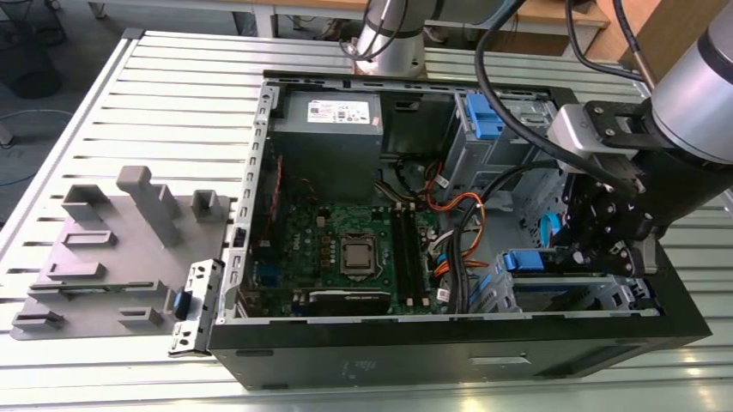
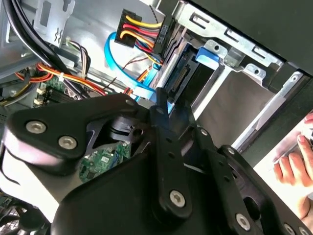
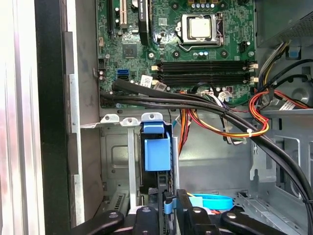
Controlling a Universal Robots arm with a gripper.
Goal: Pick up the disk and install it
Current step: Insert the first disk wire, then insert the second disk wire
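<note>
The disk (image 1: 530, 260) stands edge-on in the drive bay at the corner of the open computer case on the exterior view's right, with its bright blue bracket (image 3: 156, 147) facing out of the bay. In the second wrist view the disk (image 2: 188, 78) sits between the bay's metal rails. My gripper (image 1: 582, 257) reaches down into the case right behind the disk. In the first wrist view its black fingers (image 3: 185, 215) close narrowly on a strip of the blue bracket, so the gripper (image 3: 173, 208) looks shut on the disk's rear edge.
Black and orange cable bundles (image 3: 205, 105) cross just above the bay, beside the motherboard (image 1: 343, 249). A second blue bracket (image 1: 487, 116) sits in the upper bay. A grey fixture (image 1: 115, 249) lies outside the case on the exterior view's left. A person's hand (image 2: 293, 161) is outside the case wall.
</note>
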